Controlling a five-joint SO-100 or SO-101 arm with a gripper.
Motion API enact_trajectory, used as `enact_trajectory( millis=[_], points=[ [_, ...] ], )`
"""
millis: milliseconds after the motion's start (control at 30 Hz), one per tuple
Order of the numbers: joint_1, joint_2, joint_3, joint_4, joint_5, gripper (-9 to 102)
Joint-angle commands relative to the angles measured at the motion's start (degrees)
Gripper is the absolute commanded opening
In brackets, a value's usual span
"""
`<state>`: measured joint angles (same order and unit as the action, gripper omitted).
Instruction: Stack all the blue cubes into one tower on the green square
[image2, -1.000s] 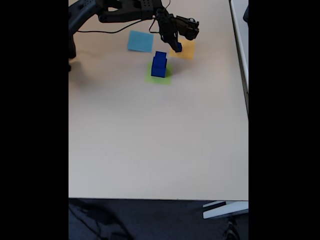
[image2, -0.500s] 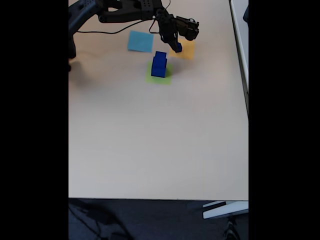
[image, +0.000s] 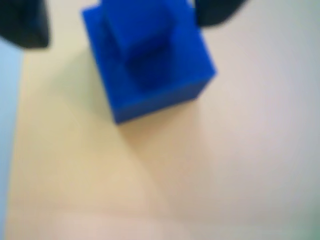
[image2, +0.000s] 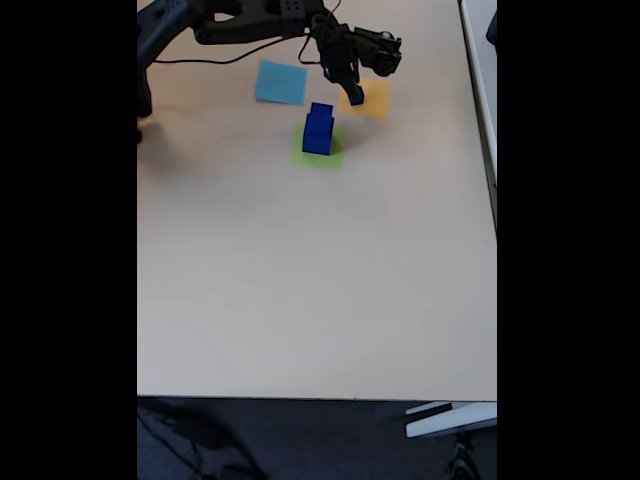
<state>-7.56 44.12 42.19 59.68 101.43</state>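
The blue cubes (image2: 319, 131) already form a two-high stack on the green square (image2: 319, 152), far on the table, and your gripper (image2: 356, 97) hangs just right of it over the orange square (image2: 368, 98) with its jaws part open around a small blue cube (image2: 357, 99). In the wrist view that small cube (image: 142, 35) is over the orange square but is blurred. Come in too low from the right and you could knock the stack over; release off-centre and the cube may slide off.
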Motion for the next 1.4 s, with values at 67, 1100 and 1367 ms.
enact_trajectory(
  millis=[67,1100,1367],
  points=[
    [0.7,6.9,-1.1,-0.6,-0.4,14],
    [0.9,7.1,0.8,-0.6,0.4,4],
    [0.9,7.2,1.2,-0.7,0.7,2]
  ],
)
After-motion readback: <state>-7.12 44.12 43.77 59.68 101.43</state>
